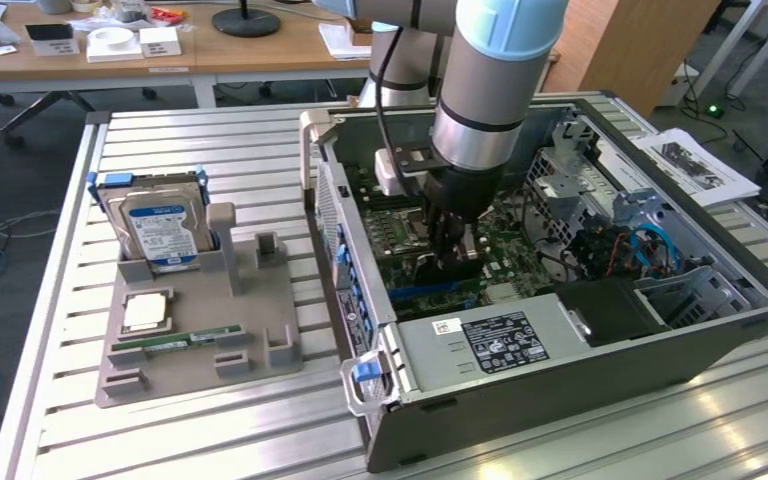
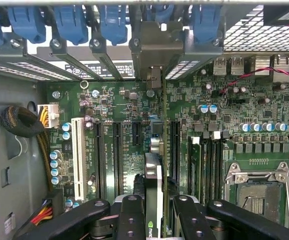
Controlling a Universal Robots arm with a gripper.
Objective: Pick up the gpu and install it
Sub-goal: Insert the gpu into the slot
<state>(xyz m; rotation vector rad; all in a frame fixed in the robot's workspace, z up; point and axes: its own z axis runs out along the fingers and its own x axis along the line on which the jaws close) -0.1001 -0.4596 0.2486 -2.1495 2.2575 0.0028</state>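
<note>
Tool (image 1: 448, 255) is clamping the thin, flat dark gpu (image 2: 153, 180) edge-on over the green motherboard's (image 2: 234, 125) long black slots, mid-frame inside the open metal case (image 1: 598, 390).

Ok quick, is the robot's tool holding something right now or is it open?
The tool is closed on the gpu, holding it edge-on toward the motherboard.

Slatted metal table (image 1: 224, 150) carries grey parts holder (image 1: 184, 372), open computer case (image 1: 558, 400), booklet (image 1: 698, 165).
</note>
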